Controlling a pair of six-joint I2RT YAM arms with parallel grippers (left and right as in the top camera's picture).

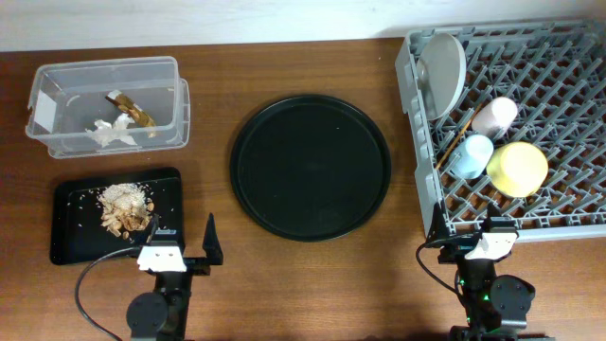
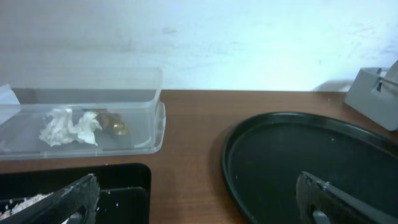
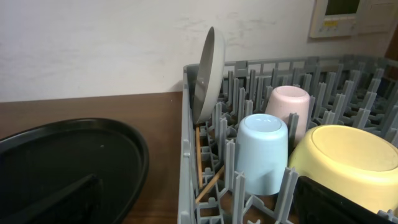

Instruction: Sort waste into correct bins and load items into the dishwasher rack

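Observation:
The grey dishwasher rack [image 1: 568, 57] at the right holds the upright grey-green plate [image 1: 443, 71], pink cup [image 1: 495, 116], blue cup [image 1: 471, 156], yellow-green bowl [image 1: 517, 169] and wooden chopsticks [image 1: 453, 137]. The clear box [image 1: 57, 90] at the back left holds white tissue [image 1: 110, 133] and the gold-brown wrapper [image 1: 133, 109]. The flat black tray [image 1: 71, 237] holds food scraps [image 1: 125, 206]. My left gripper [image 2: 199, 199] is open and empty near the front edge. My right gripper [image 3: 205, 199] is open and empty, just in front of the rack's near wall [image 3: 186, 155].
A large round black tray [image 1: 311, 166] lies in the middle of the wooden table, bare. It also shows in the left wrist view [image 2: 311, 155] and the right wrist view [image 3: 68, 155]. A white wall runs behind the table.

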